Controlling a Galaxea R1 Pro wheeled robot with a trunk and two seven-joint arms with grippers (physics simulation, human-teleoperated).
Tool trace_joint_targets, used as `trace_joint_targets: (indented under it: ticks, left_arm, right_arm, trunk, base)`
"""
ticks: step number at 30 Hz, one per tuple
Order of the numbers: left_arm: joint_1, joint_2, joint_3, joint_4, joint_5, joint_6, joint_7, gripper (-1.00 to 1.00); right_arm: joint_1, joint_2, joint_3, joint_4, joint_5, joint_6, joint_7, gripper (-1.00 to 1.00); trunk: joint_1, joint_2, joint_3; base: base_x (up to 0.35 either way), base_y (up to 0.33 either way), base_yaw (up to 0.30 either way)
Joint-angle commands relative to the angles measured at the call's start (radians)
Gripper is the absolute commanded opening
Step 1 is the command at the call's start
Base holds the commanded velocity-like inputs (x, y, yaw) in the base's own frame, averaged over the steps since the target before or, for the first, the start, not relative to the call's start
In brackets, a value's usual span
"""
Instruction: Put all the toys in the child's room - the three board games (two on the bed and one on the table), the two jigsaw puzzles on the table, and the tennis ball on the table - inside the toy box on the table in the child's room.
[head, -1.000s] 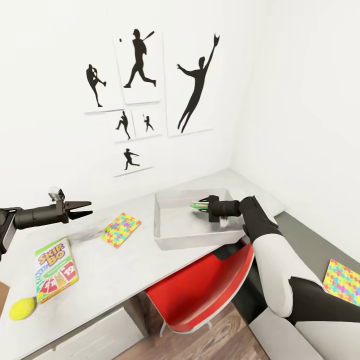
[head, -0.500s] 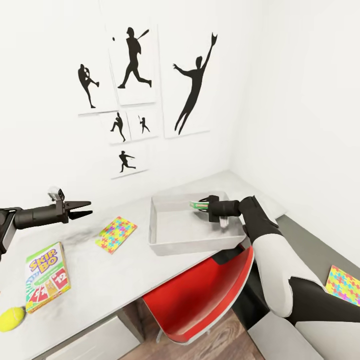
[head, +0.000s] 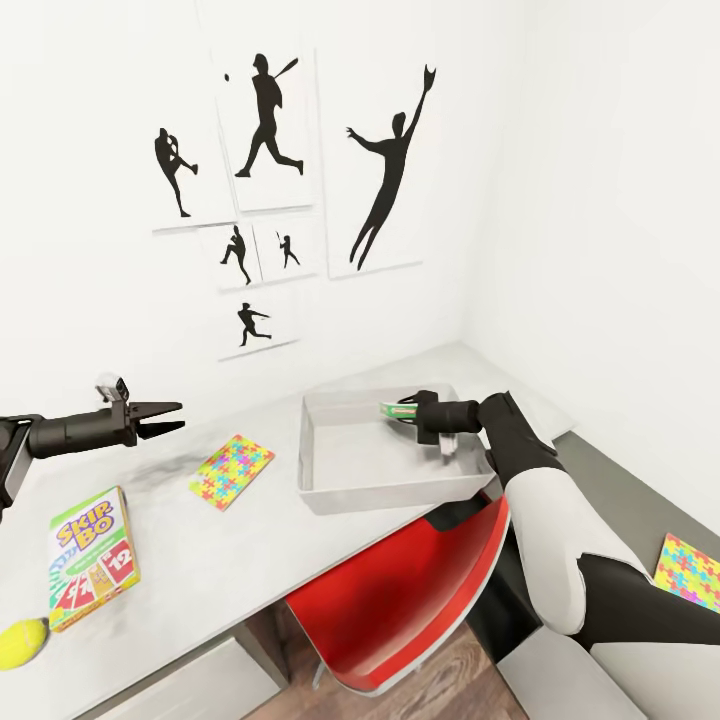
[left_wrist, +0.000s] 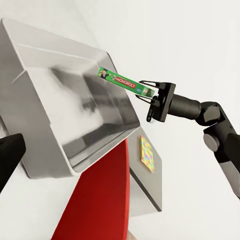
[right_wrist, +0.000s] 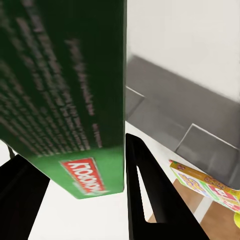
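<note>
Right end effector (head: 396, 410), seemingly unmoved

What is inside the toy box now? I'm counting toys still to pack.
The toy box floor looks bare. The right claw holds a green board game above it, not set down. The near wall hides some floor.

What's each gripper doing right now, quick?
Left gripper: empty, fingers apart, open.
Right gripper: shut on the thin green-edged board game box, over the grey toy box.
</note>
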Motion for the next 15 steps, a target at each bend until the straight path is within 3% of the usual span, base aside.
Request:
trace_joint_targets:
  ticks: [1,15]
  left_arm:
    - [-0.001,0.000,0.000,0.000,0.000,0.011,-0.004,1.00]
    - [-0.001,0.000,0.001,0.000,0.000,0.011,-0.004,1.00]
  right_arm:
    - [-0.001,0.001,-0.007,-0.001,0.001,0.007,-0.007,-1.00]
    - [-0.001,-0.004,-0.007,0.000,0.003,0.007,-0.007,-1.00]
  trunk:
    - [0.001,-0.002,-0.002]
    - [0.001,-0.002,-0.002]
  base:
    - [0.001,0.000,0.000]
    - [0.000,0.000,0.000]
